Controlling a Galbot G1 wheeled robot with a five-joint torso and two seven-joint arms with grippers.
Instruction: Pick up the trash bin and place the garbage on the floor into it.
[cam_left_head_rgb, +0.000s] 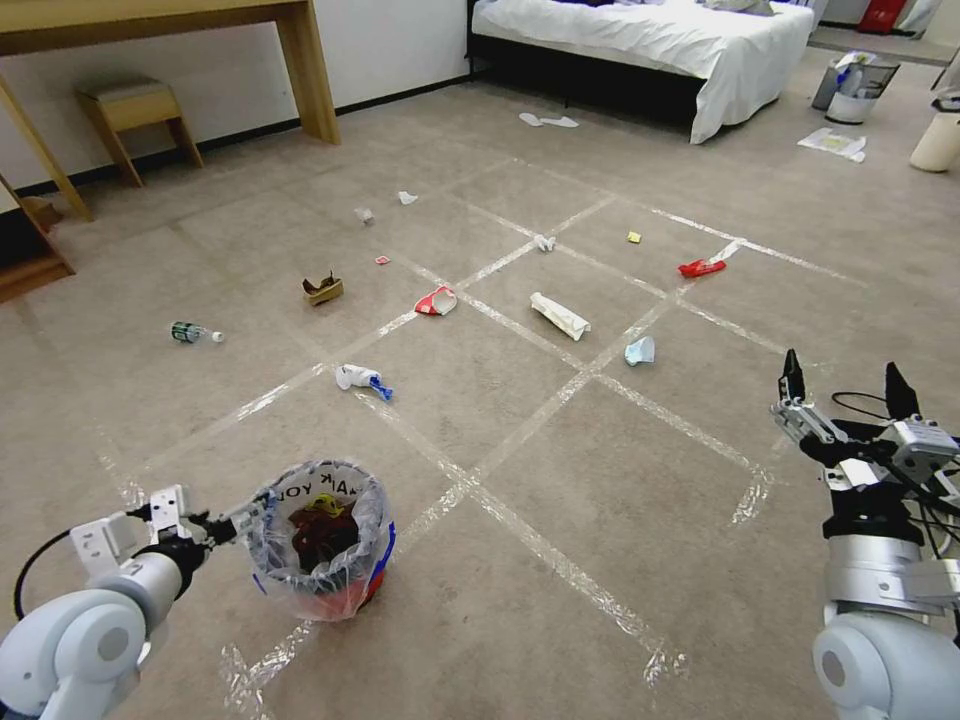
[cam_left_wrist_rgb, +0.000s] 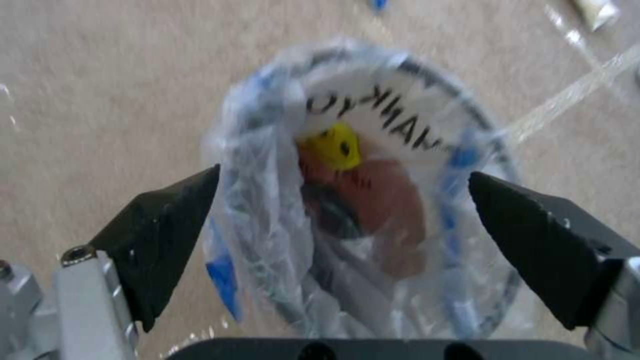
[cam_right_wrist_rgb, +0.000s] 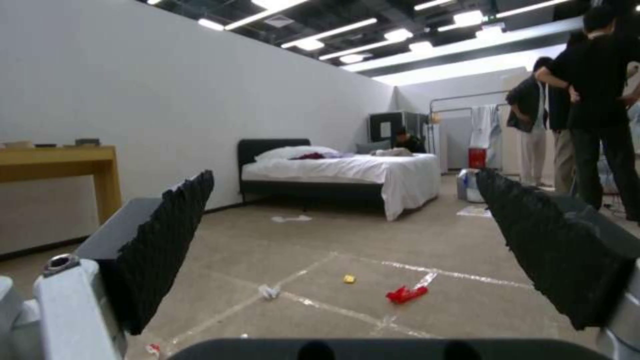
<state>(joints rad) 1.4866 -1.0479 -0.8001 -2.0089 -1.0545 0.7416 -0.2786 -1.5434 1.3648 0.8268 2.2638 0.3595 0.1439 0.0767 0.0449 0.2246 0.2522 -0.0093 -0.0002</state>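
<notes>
Reaching toward the trash bin (cam_left_head_rgb: 322, 545), the left gripper (cam_left_head_rgb: 232, 519) sits at the bin's near rim with its jaws spread wide; in the left wrist view the two fingers (cam_left_wrist_rgb: 167, 235) flank the bag-lined bin (cam_left_wrist_rgb: 373, 200) without pinching it. The bin stands on the carpeted floor (cam_left_head_rgb: 560, 560), low on the robot's left, holding red and yellow scraps. Further out lie a green bottle (cam_left_head_rgb: 190, 332), brown cardboard (cam_left_head_rgb: 323, 289), a torn paper cup (cam_left_head_rgb: 437, 301), a white paper bag (cam_left_head_rgb: 559, 315), a blue mask (cam_left_head_rgb: 640, 351) and a red wrapper (cam_left_head_rgb: 701, 267). The right gripper (cam_left_head_rgb: 843, 390) hovers on the right, released and holding nothing.
</notes>
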